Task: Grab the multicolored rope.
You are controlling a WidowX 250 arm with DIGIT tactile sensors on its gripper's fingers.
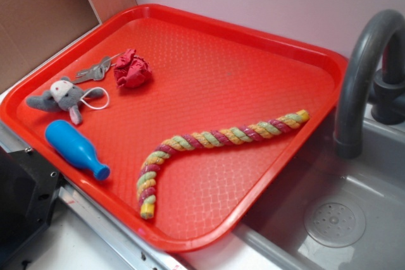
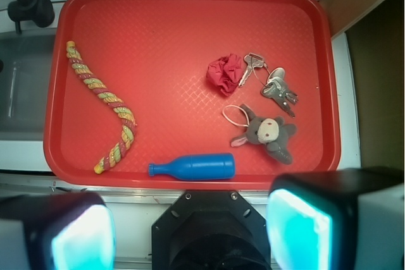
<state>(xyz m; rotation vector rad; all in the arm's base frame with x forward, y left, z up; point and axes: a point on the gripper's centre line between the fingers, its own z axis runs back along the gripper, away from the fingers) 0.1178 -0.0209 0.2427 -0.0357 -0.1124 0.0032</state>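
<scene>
Tray: we see a red tray [image 1: 209,42] with a raised rim and a textured floor, its right corner overhanging a grey sink [image 1: 354,219].
Rope: the rope [image 1: 209,140] lies flat on the tray, twisted in pink, yellow and pale green. In the exterior view we see it run from near the tray's right edge to a bend, then down toward the front rim. In the wrist view the rope [image 2: 104,102] sits on the tray's left side, nothing touching it.
Bottle: a blue bottle [image 1: 74,148] lies on its side near the front rim, just beside the rope's lower end but apart from it.
Cloth ball: a crumpled red ball [image 1: 131,69] rests well apart from the rope.
Keys: we see metal keys [image 1: 93,71] just beside the ball.
Toy: a small grey plush animal [image 1: 63,97] with a white loop lies between the keys and the bottle.
Faucet: a dark grey faucet [image 1: 364,74] arches over the sink.
Gripper: in the wrist view we see the gripper [image 2: 190,229] hang above the tray's near rim, its two fingers [image 2: 82,235] spread wide apart, holding nothing, well clear of the rope.
</scene>
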